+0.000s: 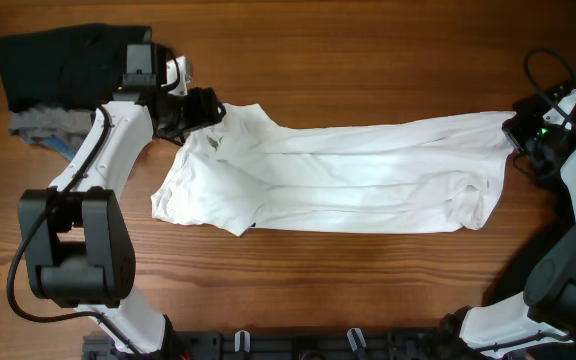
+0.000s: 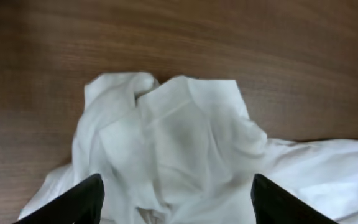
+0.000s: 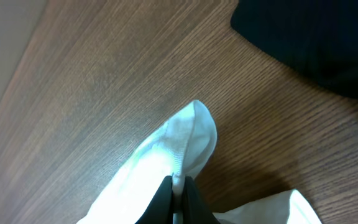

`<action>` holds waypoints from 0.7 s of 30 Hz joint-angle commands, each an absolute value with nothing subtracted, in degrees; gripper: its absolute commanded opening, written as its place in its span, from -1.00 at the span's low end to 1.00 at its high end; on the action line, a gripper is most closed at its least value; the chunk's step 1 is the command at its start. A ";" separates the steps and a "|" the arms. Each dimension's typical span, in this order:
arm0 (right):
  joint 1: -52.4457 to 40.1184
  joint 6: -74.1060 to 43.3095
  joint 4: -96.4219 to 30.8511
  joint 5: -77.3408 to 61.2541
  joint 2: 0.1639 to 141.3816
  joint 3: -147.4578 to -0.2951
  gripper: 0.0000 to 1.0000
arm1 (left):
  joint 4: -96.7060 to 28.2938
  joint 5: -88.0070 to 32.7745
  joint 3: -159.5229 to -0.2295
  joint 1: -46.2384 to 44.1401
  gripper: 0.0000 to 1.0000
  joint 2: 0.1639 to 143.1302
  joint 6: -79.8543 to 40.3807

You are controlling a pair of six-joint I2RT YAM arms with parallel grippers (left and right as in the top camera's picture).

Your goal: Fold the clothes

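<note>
A large white T-shirt [image 1: 348, 175] lies stretched and rumpled across the middle of the wooden table. My left gripper [image 1: 204, 108] is open over the shirt's upper left corner; in the left wrist view its fingers [image 2: 176, 196] stand wide apart above the bunched white cloth [image 2: 179, 137]. My right gripper [image 1: 516, 132] is shut on the shirt's upper right edge; the right wrist view shows its fingers [image 3: 178, 186] pinching a hem of the white cloth [image 3: 185, 143].
A black garment [image 1: 68, 62] lies at the table's far left corner on top of grey [image 1: 43, 122] and blue pieces. A dark garment [image 3: 316, 43] shows at the top right of the right wrist view.
</note>
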State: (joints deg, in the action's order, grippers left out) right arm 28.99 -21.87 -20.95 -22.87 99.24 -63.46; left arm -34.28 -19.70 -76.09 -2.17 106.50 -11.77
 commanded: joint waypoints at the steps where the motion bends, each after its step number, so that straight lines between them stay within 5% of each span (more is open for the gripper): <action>1: 29.34 -22.65 -19.90 -22.09 98.41 -63.40 -0.92 | -33.98 -17.76 -76.07 -2.81 0.57 105.84 -5.91; 4: 29.34 -22.65 -19.86 -22.09 98.41 -63.40 -0.91 | -36.07 -17.87 -76.07 -3.49 0.55 107.85 -5.98; 12: 29.34 -22.50 -19.99 -22.06 98.41 -63.40 -0.90 | -44.27 -18.35 -76.07 -6.46 -0.09 109.21 -5.93; 16: 29.34 -22.52 -19.99 -22.11 98.41 -63.40 -0.90 | -44.21 -16.32 -76.07 -6.66 0.02 109.34 -4.67; 21: 29.34 -22.55 -19.99 -22.09 98.41 -63.40 -0.89 | -39.72 -15.55 -75.64 -9.13 -0.12 112.88 -4.64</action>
State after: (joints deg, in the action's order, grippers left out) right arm 28.99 -22.28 -20.16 -22.87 99.24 -63.46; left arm -40.01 -16.34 -76.09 -7.16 109.73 -5.78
